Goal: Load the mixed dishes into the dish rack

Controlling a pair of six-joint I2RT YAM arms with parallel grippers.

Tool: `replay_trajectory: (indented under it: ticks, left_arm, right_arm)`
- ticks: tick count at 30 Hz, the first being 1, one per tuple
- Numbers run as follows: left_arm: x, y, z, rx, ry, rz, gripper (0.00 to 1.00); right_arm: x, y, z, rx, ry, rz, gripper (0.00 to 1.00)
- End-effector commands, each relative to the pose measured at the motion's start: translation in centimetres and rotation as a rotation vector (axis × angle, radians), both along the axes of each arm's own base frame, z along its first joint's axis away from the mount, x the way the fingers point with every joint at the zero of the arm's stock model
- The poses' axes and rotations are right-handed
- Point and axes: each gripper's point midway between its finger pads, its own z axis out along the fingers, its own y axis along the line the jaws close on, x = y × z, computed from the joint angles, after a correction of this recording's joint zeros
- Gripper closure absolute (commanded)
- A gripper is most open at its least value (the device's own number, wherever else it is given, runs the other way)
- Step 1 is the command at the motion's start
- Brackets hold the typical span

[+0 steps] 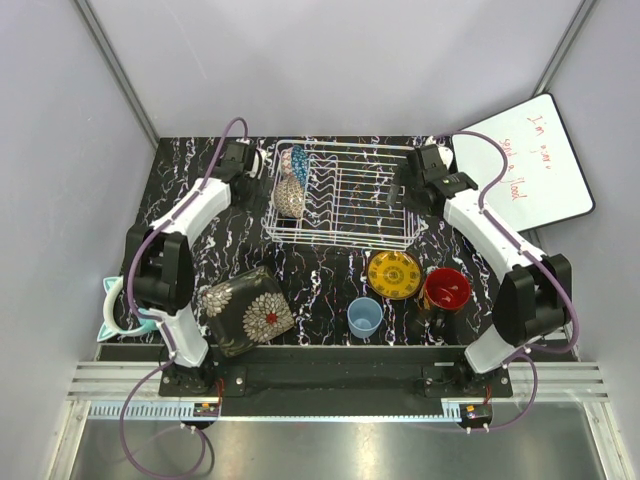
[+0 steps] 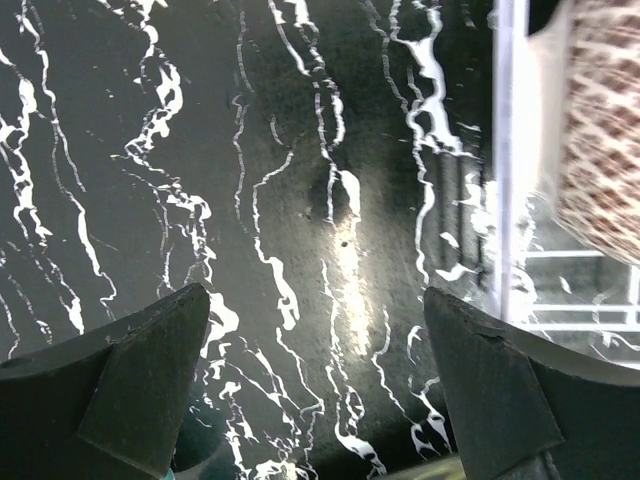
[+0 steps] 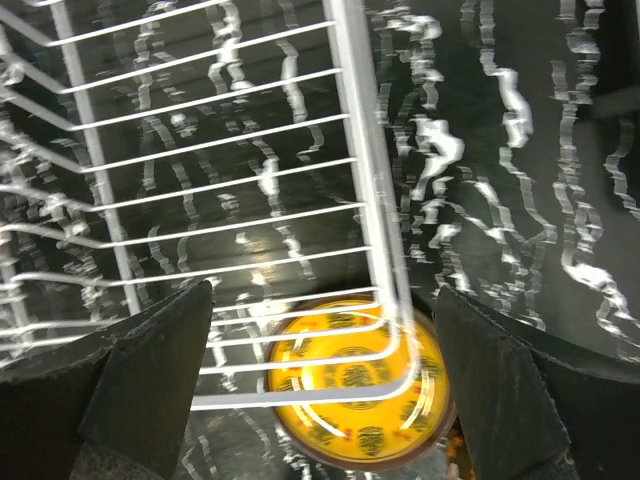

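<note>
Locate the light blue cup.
Top view: the light blue cup stands on the table near its front edge, between the dark square floral plate on its left and the yellow patterned plate behind-right.

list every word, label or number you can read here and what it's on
"I'm": red handwriting, first line on the white board; the rest of that line is too small to read.
Second red line, same board: too small and tilted to read.
Dish rack, yellow patterned plate, dark square floral plate: patterns only, no text.
Both wrist views: no text.
</note>
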Motion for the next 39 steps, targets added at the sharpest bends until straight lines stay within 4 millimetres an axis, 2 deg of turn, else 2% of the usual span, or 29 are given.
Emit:
replay_trajectory:
  ticks: [1,4,6,10,12,14,15,17,18,20,21,22,24,25,26,28,32,37,39]
  left_arm:
    - [0.2,-1.6,6.0,-0.096,-0.135,-0.054,0.07]
    - [-0.3,-2.0,6.4,-0.122,-0.136,-0.069,0.07]
    - [-0.4,-2.1,5.9,-0.125,-0.123,-0.065,0.07]
    - [-0.5,-2.2,2.8,-0.123,-0.062,-0.050,0.07]
    - [-0.3,-2.4,1.4,-0.124,-0.038,-0.053,0.08]
    - [-0.1,-2.5,0.9,-0.124,-0.028,-0.054,0.08]
    - [0.1,-2.6,0.5,-0.126,-0.023,-0.055,0.08]
    - [0.3,-2.8,-0.1,-0.127,-0.016,-0.062,0.08]
    - [0.2,-2.8,-0.3,-0.125,-0.009,-0.065,0.08]
    - [0.2,-2.8,-0.8,-0.122,-0.002,-0.065,0.09]
    - [0.1,-2.7,-1.1,-0.120,0.004,-0.064,0.09]
    - [-0.1,-2.7,-1.4,-0.120,0.010,-0.062,0.09]
    - [-0.5,-2.5,-1.9,-0.117,0.016,-0.064,0.09]
    - [-0.7,-2.4,-2.0,-0.113,0.017,-0.064,0.09]
    - [-1.0,-2.2,-2.0,-0.105,0.020,-0.064,0.09]
    - [-1.2,-1.9,-1.8,-0.092,0.010,-0.068,0.09]
    - [-1.7,-1.0,-0.9,-0.076,-0.012,-0.063,0.09]
    - [-1.2,1.3,1.2,-0.075,-0.054,-0.024,0.09]
    - [-1.0,2.5,2.5,-0.092,-0.072,0.005,0.09]
  right_arm:
    - [1.0,-2.7,1.7,-0.093,-0.050,-0.101,0.00]
    - [1.5,-3.6,0.8,-0.104,-0.031,-0.121,0.00]
    - [2.0,-4.0,0.3,-0.103,-0.028,-0.125,0.00]
    - [3.1,-3.9,-2.3,-0.096,0.030,-0.118,0.00]
    - [4.0,-4.0,-2.9,-0.084,0.038,-0.130,0.00]
    - [5.1,-3.6,-2.5,-0.063,0.024,-0.127,0.00]
    - [5.5,-3.5,-3.1,-0.062,0.034,-0.124,0.00]
    - [6.6,-2.8,-2.7,-0.042,0.023,-0.114,0.00]
    - [7.0,-2.7,-3.4,-0.039,0.036,-0.112,0.00]
    - [8.0,-2.0,-3.1,-0.020,0.028,-0.090,0.00]
    - [8.3,-1.7,-3.8,-0.019,0.043,-0.082,0.00]
    - [8.9,-1.3,-3.3,-0.005,0.031,-0.072,0.00]
    - [9.4,-0.7,-4.0,0.007,0.048,-0.054,0.00]
    - [9.8,-0.2,-3.7,0.030,0.043,-0.040,0.00]
    - [10.0,0.2,-4.4,0.038,0.061,-0.032,0.00]
    - [10.4,1.1,-4.3,0.068,0.066,-0.004,0.00]
    - [10.6,1.1,-5.2,0.061,0.086,0.008,0.00]
    - [11.0,0.4,-4.0,0.014,0.051,0.013,0.00]
    - [11.1,1.3,-4.1,0.049,0.057,0.041,0.00]
